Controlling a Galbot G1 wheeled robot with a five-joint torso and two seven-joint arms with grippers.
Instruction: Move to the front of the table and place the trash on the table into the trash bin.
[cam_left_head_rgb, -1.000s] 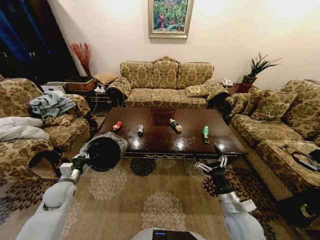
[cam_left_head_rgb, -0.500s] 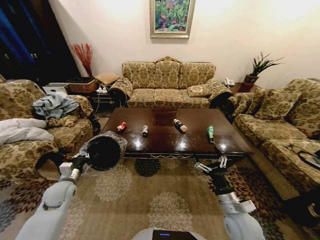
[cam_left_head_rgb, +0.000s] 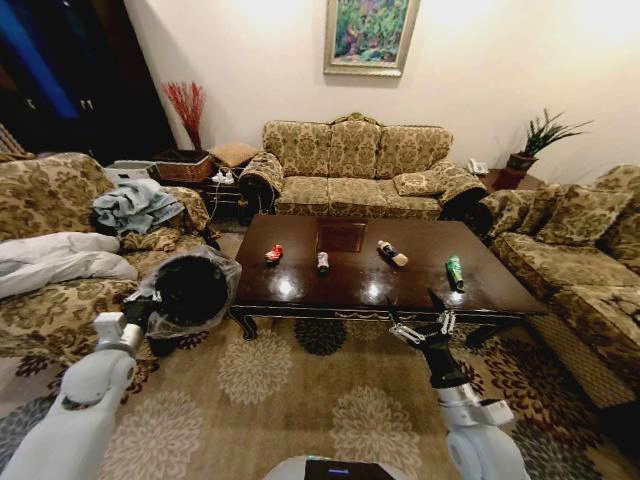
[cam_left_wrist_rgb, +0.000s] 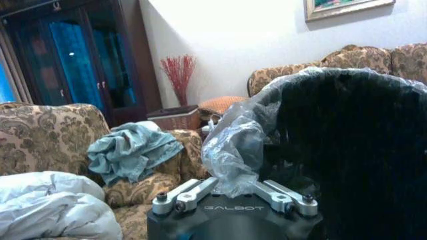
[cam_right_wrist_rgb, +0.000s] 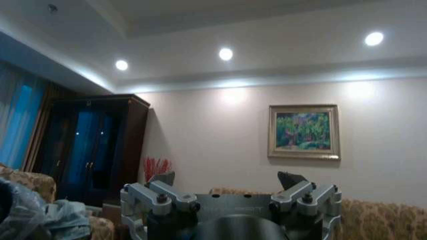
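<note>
The left tool (cam_left_head_rgb: 143, 309) is clenched on the rim of the trash bin (cam_left_head_rgb: 190, 290) (black, with a crinkly clear liner), held up just short of the surface (cam_left_head_rgb: 300, 285)'s left corner. The right tool (cam_left_head_rgb: 424, 322), released with fingers spread, hovers before its front edge. On it, left to right, lie the red can (cam_left_head_rgb: 273, 254), silver-black can (cam_left_head_rgb: 322, 262), dark bottle (cam_left_head_rgb: 392, 253) and green bottle (cam_left_head_rgb: 455, 271).

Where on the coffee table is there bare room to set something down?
Free: the table's near strip along the front edge, and its far right end past the green bottle. Crowded: the middle row, from red can through silver-black can to dark bottle.
</note>
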